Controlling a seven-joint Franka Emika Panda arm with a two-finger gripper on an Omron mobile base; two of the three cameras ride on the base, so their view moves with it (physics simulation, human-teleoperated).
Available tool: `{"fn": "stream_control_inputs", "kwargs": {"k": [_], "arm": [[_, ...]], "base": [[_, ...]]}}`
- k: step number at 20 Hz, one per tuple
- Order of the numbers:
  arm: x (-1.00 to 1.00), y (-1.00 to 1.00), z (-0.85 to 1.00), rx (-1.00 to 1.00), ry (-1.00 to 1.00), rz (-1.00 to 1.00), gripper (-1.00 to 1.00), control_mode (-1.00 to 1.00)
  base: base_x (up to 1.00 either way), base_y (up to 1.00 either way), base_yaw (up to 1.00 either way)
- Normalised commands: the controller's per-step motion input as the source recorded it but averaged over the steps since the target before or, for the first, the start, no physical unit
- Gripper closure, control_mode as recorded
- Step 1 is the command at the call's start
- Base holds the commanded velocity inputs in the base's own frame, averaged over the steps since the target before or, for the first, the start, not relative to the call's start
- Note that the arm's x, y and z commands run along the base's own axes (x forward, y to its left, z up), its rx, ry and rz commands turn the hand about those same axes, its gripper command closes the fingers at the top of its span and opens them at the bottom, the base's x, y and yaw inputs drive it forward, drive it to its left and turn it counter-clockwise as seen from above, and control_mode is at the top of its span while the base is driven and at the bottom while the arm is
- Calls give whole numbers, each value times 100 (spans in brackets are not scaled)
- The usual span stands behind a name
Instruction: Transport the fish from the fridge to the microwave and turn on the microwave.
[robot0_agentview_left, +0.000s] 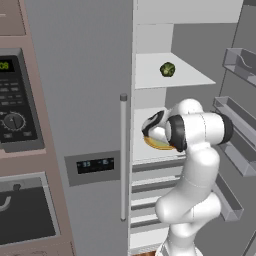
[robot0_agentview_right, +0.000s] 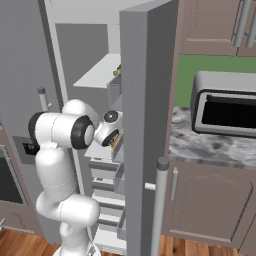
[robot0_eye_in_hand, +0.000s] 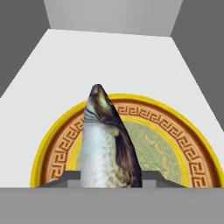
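Observation:
The fish (robot0_eye_in_hand: 107, 144), silver-grey with a dark back, stands head-up between my fingertips, and my gripper (robot0_eye_in_hand: 109, 177) is shut on it. Right behind it a yellow-orange plate (robot0_eye_in_hand: 179, 140) lies on a white fridge shelf (robot0_eye_in_hand: 144, 61). In the left base view my hand reaches into the open fridge (robot0_agentview_left: 80, 75) over that plate (robot0_agentview_left: 159, 145). The microwave (robot0_agentview_left: 15, 105), with green digits and a round knob, is built into the wall left of the fridge.
A lumpy green vegetable (robot0_agentview_left: 167, 69) sits on the shelf above. The open fridge door (robot0_agentview_right: 147, 125), with its bins (robot0_agentview_left: 235, 135), stands close on my right. A dark oven (robot0_agentview_left: 25, 210) is below the microwave. A grey appliance (robot0_agentview_right: 225, 110) rests on the stone counter.

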Motion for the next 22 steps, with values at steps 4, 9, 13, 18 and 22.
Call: {"fn": "stream_control_inputs", "kwargs": {"k": [4,9,13,18,22], "arm": [[-13,0,30,1,-1,0,100,-100],[-3,0,23,0,0,0,100,-100],[0,0,19,0,0,0,100,-100],[-3,0,27,0,0,0,100,-100],[-14,0,23,0,0,0,100,-100]], "base": [[0,0,0],[0,0,0],[0,0,0],[0,0,0],[0,0,0]]}}
